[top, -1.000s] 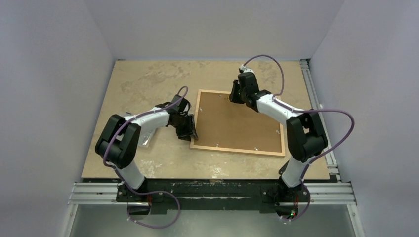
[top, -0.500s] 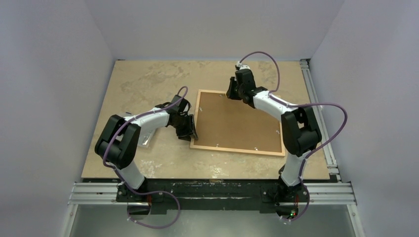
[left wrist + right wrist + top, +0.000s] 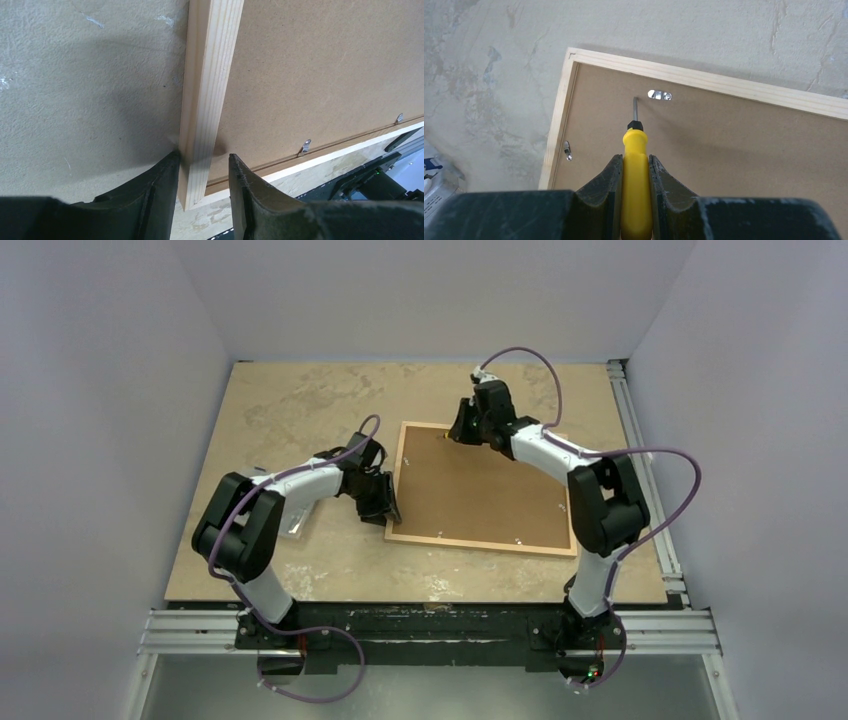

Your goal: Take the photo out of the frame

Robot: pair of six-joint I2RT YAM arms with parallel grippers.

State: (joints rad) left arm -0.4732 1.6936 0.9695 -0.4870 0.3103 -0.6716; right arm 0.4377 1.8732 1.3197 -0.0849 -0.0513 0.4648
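Screwdriver point(image 3: 636, 170) leftward, pale frame point(image 3: 724, 86) face-down

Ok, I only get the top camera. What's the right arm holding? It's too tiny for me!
Observer: The right gripper is shut on a yellow-handled screwdriver.
Operator: Where's it pointing?
Observer: At the backing board. The tip is just beside a metal tab, with a small gap between them.
Operator: And the left one?
Observer: The left gripper straddles the side rail of the frame near a corner, one finger on each side. I can't tell whether it's squeezing.
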